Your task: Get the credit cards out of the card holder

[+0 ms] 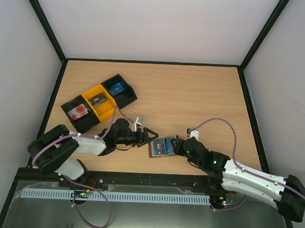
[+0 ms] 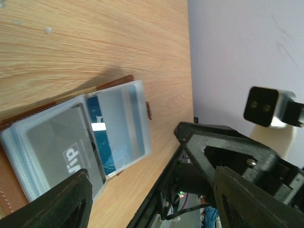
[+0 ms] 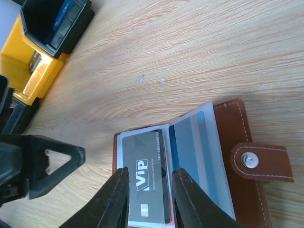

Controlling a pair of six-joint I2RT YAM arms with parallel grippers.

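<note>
Between the two sets of jaws, the card holder (image 1: 161,147) lies opened flat on the table (image 1: 203,91), brown cover down and clear pockets up. The right gripper (image 3: 148,175) reaches over it. Its jaws are set narrow, with both fingers above the holder's right-hand part, to the right of the dark card (image 3: 142,154) marked VIP, which sits in the pocket to the left of them. They hang above the holder without touching it. Under the tips of these jaws, in the next pocket, a blue card (image 3: 187,142) shows through the plastic. Further right the holder's tab (image 3: 261,161), with its metal stud, sticks out over the wood. The left gripper (image 1: 149,136) faces the holder from the opposite side, jaws spread wide with nothing between them. Its tips are just beside the holder's edge; they do not touch it. Behind the left jaws, well apart from the holder, three open trays (image 1: 105,110) stand in a row: black, yellow, black. A loose blue card (image 1: 116,86) lies in the far black one and a red-patched card (image 1: 80,111) in the near black one.
</note>
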